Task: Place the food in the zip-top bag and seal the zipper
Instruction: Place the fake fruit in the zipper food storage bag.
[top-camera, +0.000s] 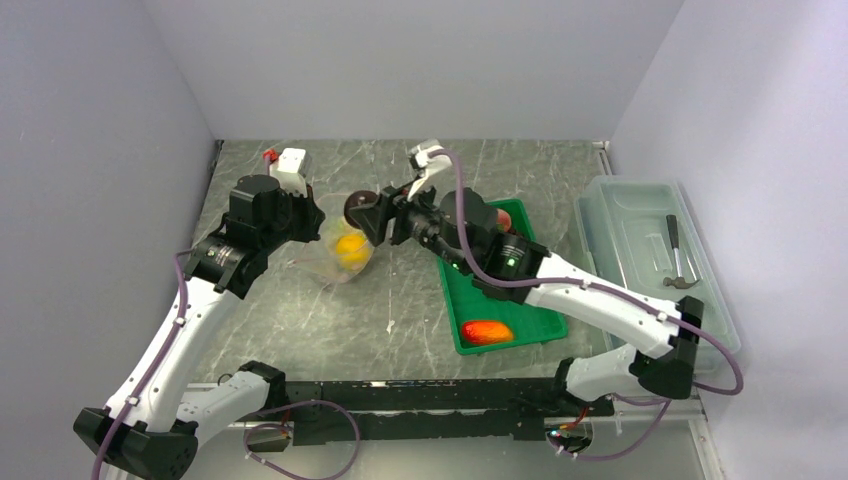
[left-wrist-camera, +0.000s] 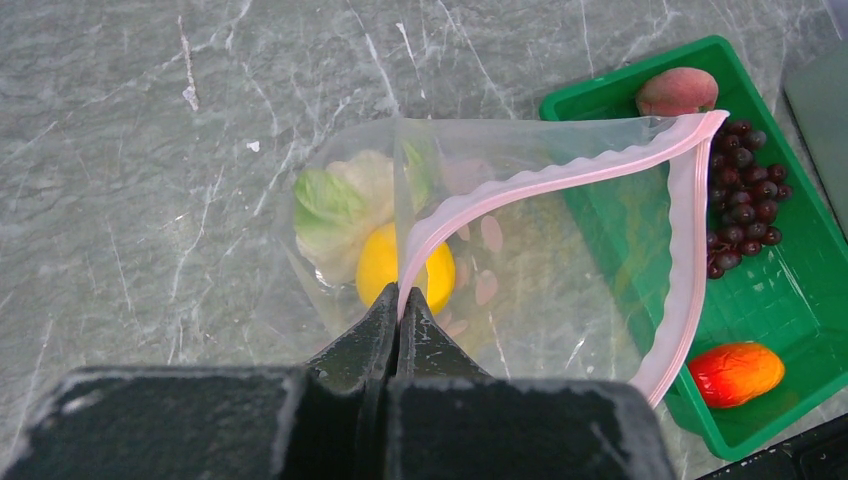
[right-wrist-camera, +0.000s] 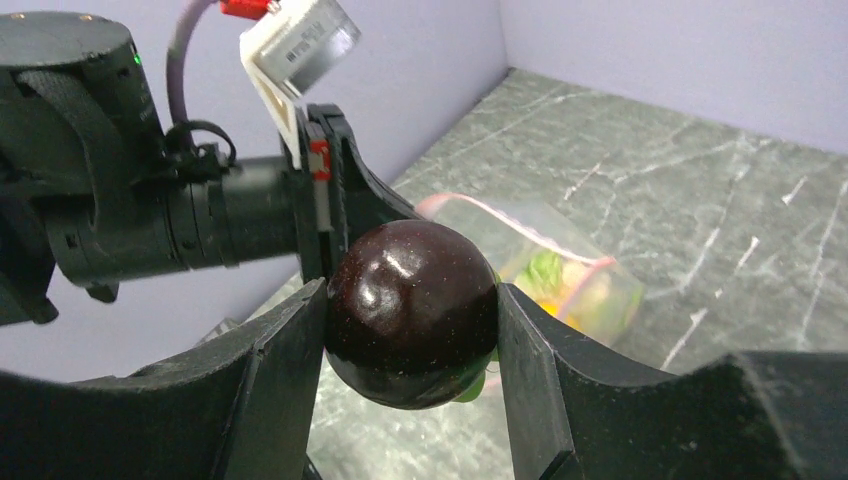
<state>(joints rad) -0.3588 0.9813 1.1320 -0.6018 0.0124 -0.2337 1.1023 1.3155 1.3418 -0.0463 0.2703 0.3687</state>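
Grey marbled tabletop (top-camera: 330, 320), plain pale walls. From overhead, the left gripper (top-camera: 318, 222) is clamped on the rim of the clear crinkly zip-top bag (top-camera: 335, 262), which has a round yellow lemon (top-camera: 350, 248) inside. The right gripper (top-camera: 365, 212), its arm stretched across the green plastic tray (top-camera: 465, 300), holds the small dark round fruit (top-camera: 357, 206) just beside the bag, on its right.

On the left wrist camera, the fingers press together on the pale pink zipper strip (left-wrist-camera: 560, 178) at one corner, so the mouth hangs open in a loop facing the tray (handy for me). Pale green lettuce (left-wrist-camera: 330, 205) lies beside the lemon. The dark grape bunch (left-wrist-camera: 745, 200) and a red-orange oblong fruit (left-wrist-camera: 735, 372) wait in the tray.

On the right wrist camera, the jaws stand partly open, gripping the fruit on both sides. The bag mouth lies beyond and below it, so I judge the coming move is forward and down.
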